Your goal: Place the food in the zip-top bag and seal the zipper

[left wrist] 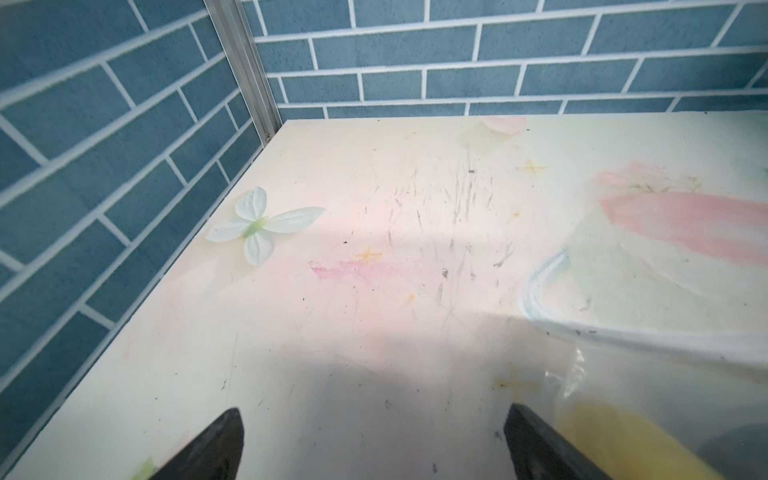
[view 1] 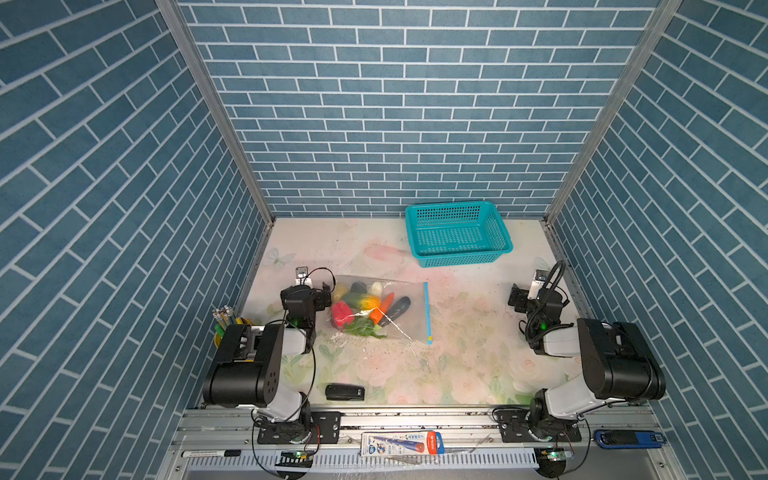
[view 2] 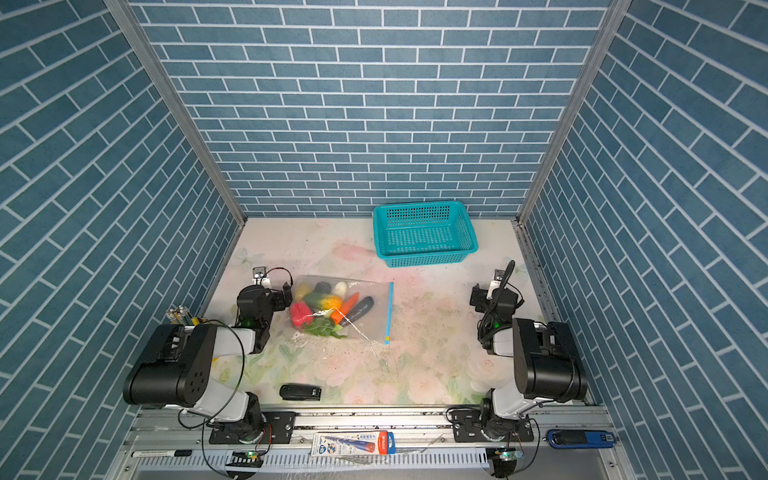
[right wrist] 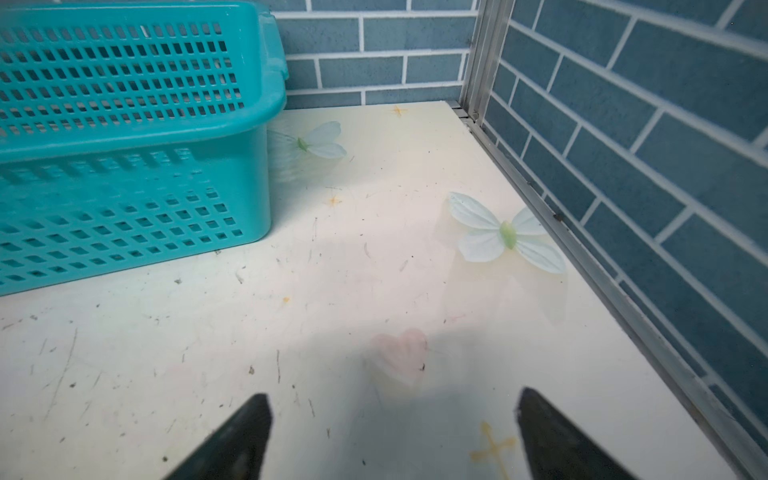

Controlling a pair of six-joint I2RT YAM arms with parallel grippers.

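Top views both show the zip-top bag [view 1: 411,328] holding the food [view 1: 360,305], the teal basket [view 1: 457,260] empty, and the left gripper [left wrist: 374,409] and right gripper [right wrist: 395,392] spread wide, gripping nothing.

The zip-top bag [view 1: 411,291] lies flat on the worktop [view 1: 469,332], left of its middle. The food [view 1: 365,307] sits inside it, bunched toward the bag's left end. The zipper [view 1: 427,311] runs front to back along the bag's right edge. The left gripper [view 1: 330,297] is just beside the bag's left end, near the worktop's left edge. The right gripper [view 1: 515,297] is well apart from the bag, near the right edge. The basket [view 1: 461,259] stands against the back edge, right of the middle, behind the bag. A small device [view 1: 345,392] lies near the front edge, in front of the bag
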